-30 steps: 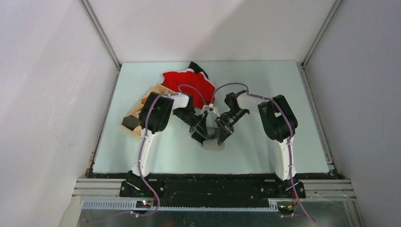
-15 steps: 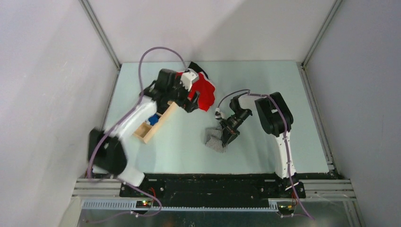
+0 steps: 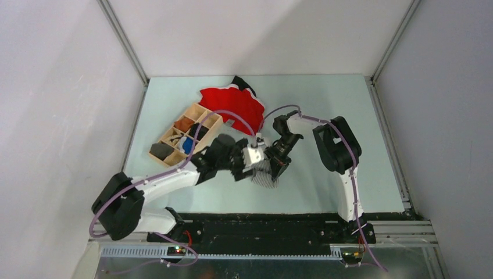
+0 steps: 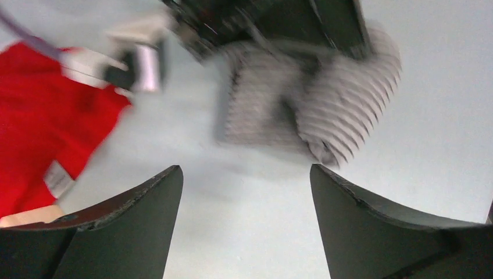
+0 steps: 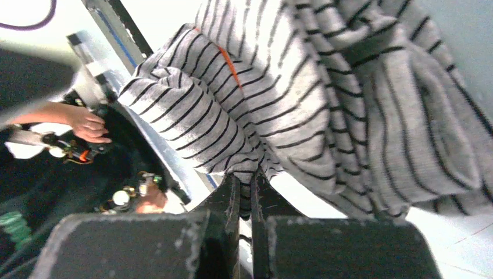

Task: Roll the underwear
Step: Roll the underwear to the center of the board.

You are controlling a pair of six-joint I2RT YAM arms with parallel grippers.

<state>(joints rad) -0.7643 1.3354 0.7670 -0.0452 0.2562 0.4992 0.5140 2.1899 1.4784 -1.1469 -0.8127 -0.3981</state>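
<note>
The underwear [image 3: 266,176], grey-and-white striped, is bunched in a small heap at the middle of the table. My right gripper [image 3: 277,164] is shut on a fold of it, and the striped fabric [image 5: 302,87] is pinched between the fingertips [image 5: 232,192]. My left gripper [image 3: 244,165] sits just left of the heap, low over the table. It stands open with only bare table between its fingers [image 4: 125,224]. The blurred underwear [image 4: 325,110] lies just past its right fingertip, with the right gripper [image 4: 261,23] behind.
A bright red cloth [image 3: 234,104] with dark trim lies at the back centre, also at the left of the left wrist view [image 4: 46,116]. A wooden compartment tray [image 3: 174,129] holding small items stands left of it. Grey walls enclose the table.
My left arm has swung from the back left by the red cloth down to the middle, beside the underwear. The right gripper has kept its hold and barely moved.
</note>
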